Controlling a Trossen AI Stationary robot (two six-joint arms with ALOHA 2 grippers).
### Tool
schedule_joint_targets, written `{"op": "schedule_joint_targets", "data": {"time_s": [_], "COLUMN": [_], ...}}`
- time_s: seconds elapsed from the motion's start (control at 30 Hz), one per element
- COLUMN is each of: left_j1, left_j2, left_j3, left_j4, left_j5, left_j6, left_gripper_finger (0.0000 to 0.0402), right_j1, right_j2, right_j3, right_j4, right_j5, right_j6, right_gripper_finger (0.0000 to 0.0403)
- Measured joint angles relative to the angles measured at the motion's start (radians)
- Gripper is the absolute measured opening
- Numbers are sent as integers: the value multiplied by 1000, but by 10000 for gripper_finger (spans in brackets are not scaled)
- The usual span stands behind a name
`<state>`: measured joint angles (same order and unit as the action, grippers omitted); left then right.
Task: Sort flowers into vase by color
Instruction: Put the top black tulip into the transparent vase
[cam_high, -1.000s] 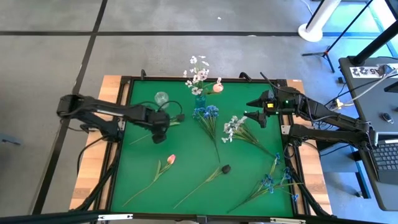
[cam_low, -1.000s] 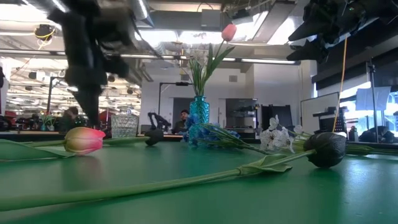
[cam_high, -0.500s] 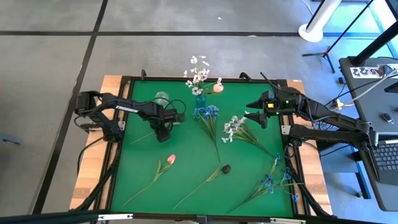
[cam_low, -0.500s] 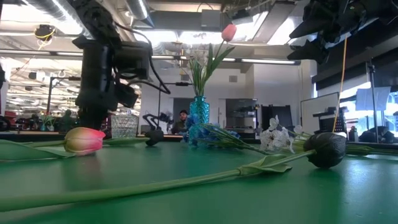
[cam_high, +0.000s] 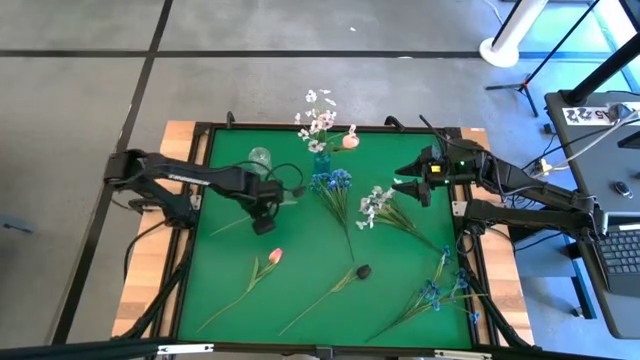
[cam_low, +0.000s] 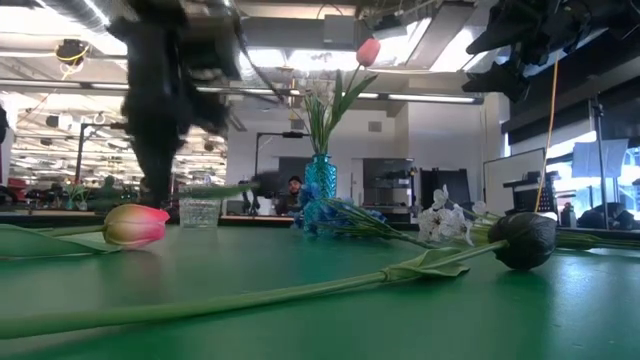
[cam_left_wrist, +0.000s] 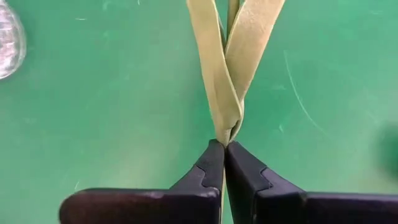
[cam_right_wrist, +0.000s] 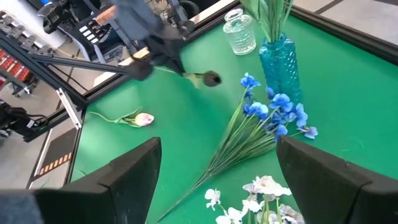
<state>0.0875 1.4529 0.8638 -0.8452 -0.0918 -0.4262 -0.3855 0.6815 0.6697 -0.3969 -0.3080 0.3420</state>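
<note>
left gripper (cam_high: 264, 222): over the left half of the green mat (cam_high: 300, 250), near the clear glass vase (cam_high: 260, 157). Fingers pinched together on a flower stem; in the left wrist view the fingertips (cam_left_wrist: 219, 163) meet on two pale yellow-green leaves (cam_left_wrist: 231, 59) that cross just ahead of them.
held flower: dark tulip bud (cam_right_wrist: 212, 78) on a thin stem, seen from the right wrist view hanging off the left arm, clear of the mat. In the low view the arm is a blur, bud hard to make out.
right gripper (cam_high: 405, 176): above the right edge of the mat, near the far side. Fingers spread wide, holding nothing; both dark fingers (cam_right_wrist: 134, 169) frame the right wrist view with a broad gap.
blue vase (cam_high: 321, 160): far middle of the mat, upright, holding a white spray (cam_high: 317, 112) and a pink tulip (cam_high: 350, 141).
clear glass vase, contents: cannot tell.
blue flowers (cam_high: 333, 183): lying on the mat just in front of the blue vase, stems pointing to the near side.
white flowers (cam_high: 376, 203): lying right of the blue flowers, near the right gripper.
second blue bunch (cam_high: 437, 290): near-right corner of the mat, flat.
pink tulip on mat (cam_high: 274, 256): near-left area, flat, stem running to the near-left corner.
dark bud on mat (cam_high: 363, 270): near middle, flat, well apart from the vases; large in the low view (cam_low: 522, 240).
</note>
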Motion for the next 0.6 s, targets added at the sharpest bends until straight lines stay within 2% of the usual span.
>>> {"op": "schedule_joint_targets", "data": {"time_s": [0.1, 0.2, 0.33, 0.47, 0.6], "left_j1": [-38, -76, -118, -126, -76], "left_j2": [-103, -243, -419, -535, -613], "left_j3": [22, 32, 33, 17, -49], "left_j4": [-26, -32, 69, 300, 610], "left_j5": [-25, -103, -226, -324, -367], "left_j6": [-35, -68, -36, 104, 293], "left_gripper_finger": [2, 1, 1, 0, 0], "right_j1": [0, 0, 0, -1, -1], "right_j2": [0, 0, 0, 0, 1], "right_j3": [0, 0, 0, 0, 0], "right_j4": [0, -1, -1, 3, 5], "right_j5": [0, 0, 0, 0, 0], "right_j6": [2, 2, 2, -2, -5], "right_gripper_finger": [317, 317, 317, 317, 317]}}
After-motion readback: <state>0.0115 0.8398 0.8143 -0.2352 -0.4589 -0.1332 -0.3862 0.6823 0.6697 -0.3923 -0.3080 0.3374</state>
